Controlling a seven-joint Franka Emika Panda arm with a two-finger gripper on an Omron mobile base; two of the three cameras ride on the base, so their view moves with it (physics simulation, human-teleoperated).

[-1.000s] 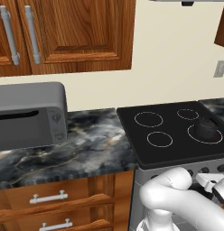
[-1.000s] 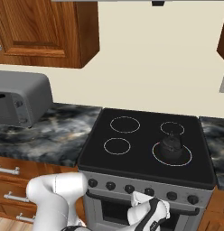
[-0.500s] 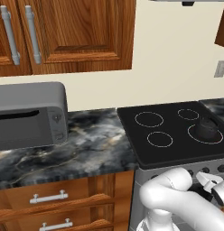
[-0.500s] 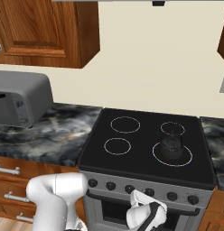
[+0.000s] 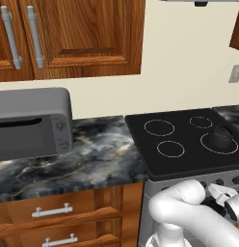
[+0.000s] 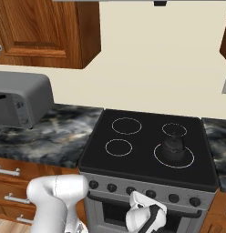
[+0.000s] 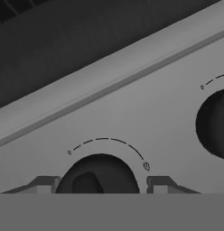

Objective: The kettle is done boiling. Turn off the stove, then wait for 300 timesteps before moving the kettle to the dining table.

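The stove [image 6: 146,145] is standing between two stretches of marbled counter [image 5: 92,159], its black glass top carrying four white burner rings. The kettle [image 6: 173,146] is sitting upright on the near right ring; in the left base view it [image 5: 220,138] is showing at the right end of the cooktop.

The arm is reaching low in front of the oven, with the gripper [image 6: 149,210] hanging at the row of black knobs [image 6: 151,194] on the grey front panel. In the hand view the gripper [image 7: 101,185] is facing that panel at close range, the picture rolled so the panel's upper edge is running diagonally. One knob [image 7: 98,176] is lying between the two fingertips [image 7: 159,184], one tip standing on each side of it with a narrow gap visible beside the knob, so the jaws are standing apart, straddling it rather than clamping it. Actual contact cannot be confirmed. A second knob [image 7: 215,124] is showing at the right edge of that view.

A grey microwave [image 5: 32,123] is resting on the counter well left of the stove. Wood cabinets [image 5: 68,38] are hanging above, and drawers [image 5: 54,212] are sitting below the counter.
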